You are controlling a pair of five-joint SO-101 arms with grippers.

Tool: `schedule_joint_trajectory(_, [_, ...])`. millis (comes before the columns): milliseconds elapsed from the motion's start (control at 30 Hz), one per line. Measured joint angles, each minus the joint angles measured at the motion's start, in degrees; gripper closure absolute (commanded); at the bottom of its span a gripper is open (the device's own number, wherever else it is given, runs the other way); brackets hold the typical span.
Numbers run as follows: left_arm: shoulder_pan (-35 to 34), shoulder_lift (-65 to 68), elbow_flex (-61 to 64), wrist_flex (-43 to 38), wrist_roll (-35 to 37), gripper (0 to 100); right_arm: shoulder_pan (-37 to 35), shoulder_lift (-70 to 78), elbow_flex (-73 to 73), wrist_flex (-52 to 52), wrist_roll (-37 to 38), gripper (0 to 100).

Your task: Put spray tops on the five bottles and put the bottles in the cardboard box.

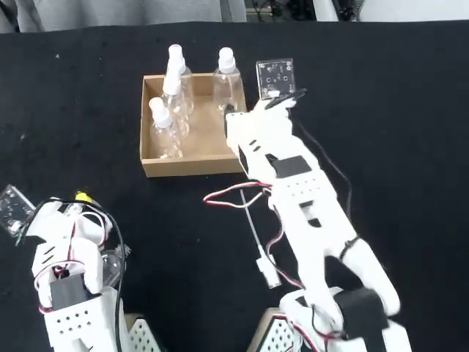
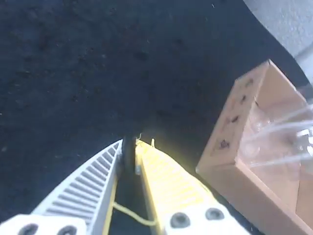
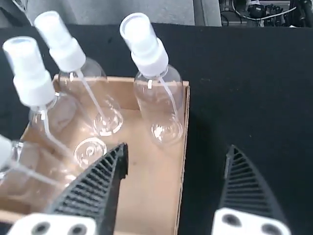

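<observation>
The cardboard box (image 1: 150,165) stands at the table's far middle and holds several clear bottles with white spray tops, one of them at the far right corner (image 1: 228,77) (image 3: 156,98). My right gripper (image 3: 177,149) (image 1: 233,121) is open over the box's right wall, one finger above the box floor and the other outside it, holding nothing. A loose spray top (image 1: 270,276) with its long tube lies on the cloth in front of the box. My left gripper (image 2: 129,147) (image 1: 80,199) is shut and empty, low over the cloth to the front left of the box (image 2: 230,142).
What looks like a clear bottle without a top (image 1: 111,265) lies against the left arm near the front edge. Red and white cables (image 1: 234,196) loop from the right arm onto the black cloth. Open cloth lies to the left and right of the box.
</observation>
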Motion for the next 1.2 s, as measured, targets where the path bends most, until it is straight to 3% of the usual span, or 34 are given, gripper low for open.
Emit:
schedule_joint_trajectory(467, [-14.24, -0.09, -4.48, 0.0, -2.2, 92, -7.21, -13.27, 0.0, 23.91, 0.0, 73.7])
schedule_joint_trajectory(600, [-14.86, 0.0, -5.89, 0.26, -15.56, 90, -7.56, -13.89, 0.0, 27.34, 0.0, 73.7])
schedule_joint_trajectory(733, [-14.86, 0.0, -9.85, 6.68, -30.07, 90, -7.56, -13.89, 0.0, 29.54, 0.0, 73.7])
schedule_joint_trajectory(967, [-14.86, -0.7, -20.22, 19.52, -41.67, 84, -7.56, -13.89, 2.2, 30.15, 0.0, 73.6])
schedule_joint_trajectory(1200, [-14.86, -0.79, -22.95, 26.55, -55.65, 78, -7.56, -13.89, 2.64, 30.59, 0.0, 73.6])
